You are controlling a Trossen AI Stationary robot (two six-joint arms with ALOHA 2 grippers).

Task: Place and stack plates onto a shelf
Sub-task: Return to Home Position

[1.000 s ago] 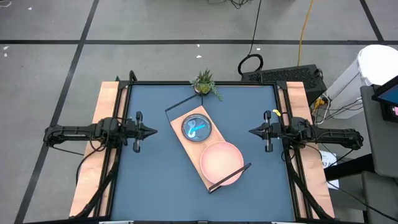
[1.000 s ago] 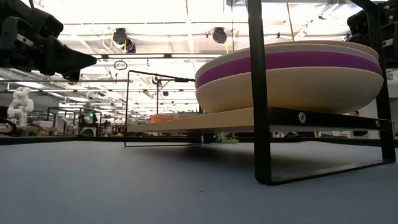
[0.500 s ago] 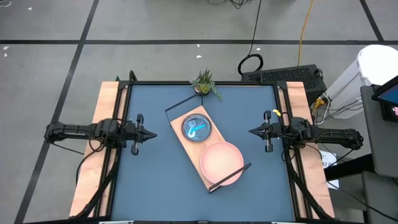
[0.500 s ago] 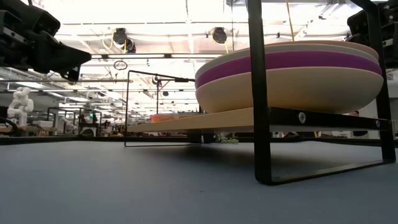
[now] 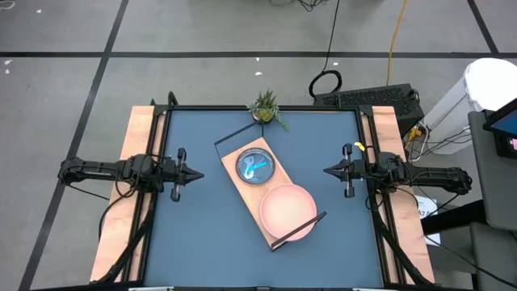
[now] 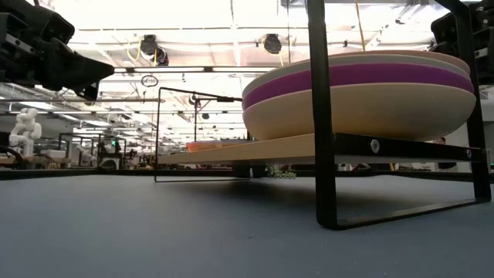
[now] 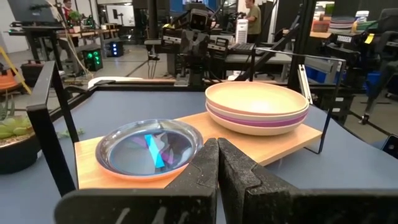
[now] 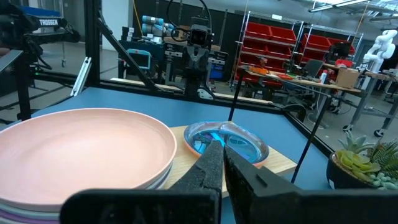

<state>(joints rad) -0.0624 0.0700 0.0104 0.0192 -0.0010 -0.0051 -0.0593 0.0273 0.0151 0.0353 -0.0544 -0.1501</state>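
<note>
2 claws sit clenched and empty at opposite sides of the blue table (image 5: 202,234), each aimed inward at the shelf (image 5: 240,186) lying slantwise between them and well apart from it.

Nearest the left claw (image 5: 198,172), ahead of its pinched tips, is the end of the board carrying the small stack. A cyan translucent plate (image 5: 255,166) is on top, and an orange rim peeks from under it in the left wrist view; what else lies beneath I cannot tell. Farther from that claw, at the board's other end, stands the large stack with the salmon pink plate (image 5: 287,208) uppermost. The low view shows a purple plate (image 6: 363,75) and a cream plate (image 6: 363,108) lower in that pile.

For the right claw (image 5: 327,170) the order reverses: the pink pile is nearer and the cyan plate lies beyond it. Off to the side of both claws, past the shelf's small-stack end, a small potted plant (image 5: 266,107) sits at the table's edge.

No plate lies loose on the tabletop, so the stacking looks finished, and the step in hand appears to be the retreat to rest. The next move likely calls for little: settle the 2 arms level at the table's sides, tips closed, without brushing the thin black wire frame.
</note>
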